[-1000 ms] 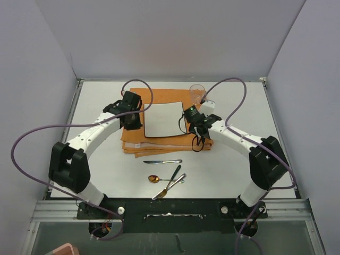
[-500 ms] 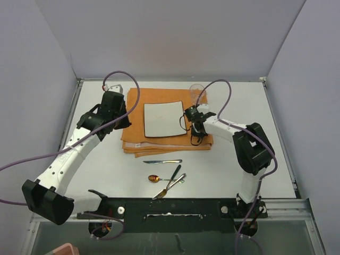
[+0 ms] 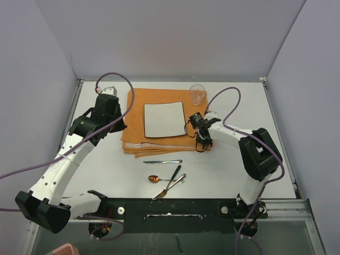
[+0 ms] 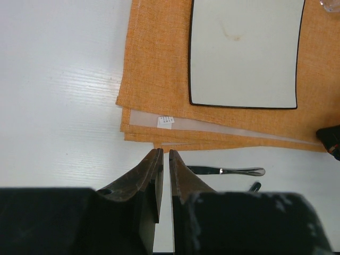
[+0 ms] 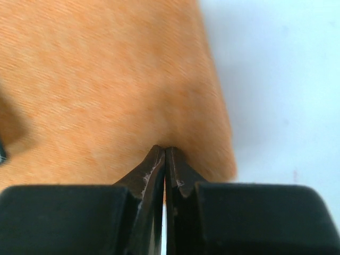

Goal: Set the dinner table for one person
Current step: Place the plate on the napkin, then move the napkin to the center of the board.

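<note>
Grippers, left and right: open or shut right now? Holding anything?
Left gripper: jaws all but shut, nothing between them.
Right gripper: jaws shut, tips on the orange cloth; can't tell whether any cloth is pinched.

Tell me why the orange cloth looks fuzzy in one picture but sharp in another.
Right wrist view: the orange cloth sits very close to the lens, so its weave blurs. Left wrist view: seen from farther off, the weave and the white plate look crisp. Top view: even light, faint shadows, no glare.
</note>
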